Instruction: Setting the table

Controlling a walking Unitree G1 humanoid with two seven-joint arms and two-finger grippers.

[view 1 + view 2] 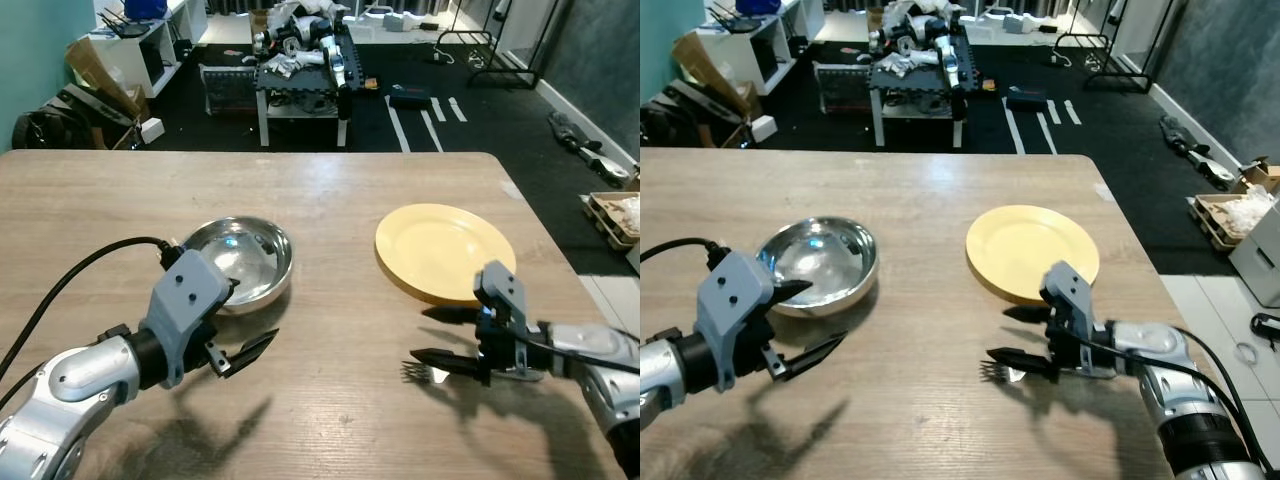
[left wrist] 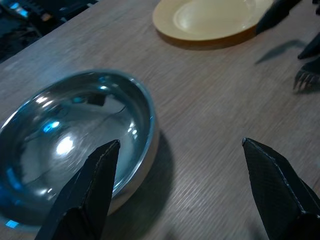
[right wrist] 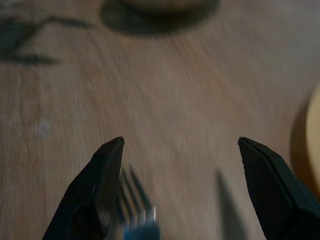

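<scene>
Wood-grain surface (image 1: 330, 200) fills the head views, with a steel bowl (image 1: 240, 262) on the robot's left and a yellow plate (image 1: 440, 250) on its right, well apart from each other. Near the bowl's front rim hangs the left tool (image 1: 235, 322), fingers spread and holding nothing, one finger over the bowl's edge and the other above the bare wood. Just before the plate, the right tool (image 1: 435, 335) hovers low, fingers parted and gripping nothing, with a fork (image 1: 418, 373) lying on the wood under its lower finger, tines pointing toward the robot's left. Beyond the far edge, a dark floor holds a small cluttered bench (image 1: 300, 70) and shelves. From the left wrist, the bowl sits beside one black finger, the plate farther off, and the fork's tines show at the frame's edge. From the right wrist, the fork's tines (image 3: 132, 200) lie just beside one finger (image 3: 100, 185), blurred, with the plate's yellow rim (image 3: 315, 145) past the other.
</scene>
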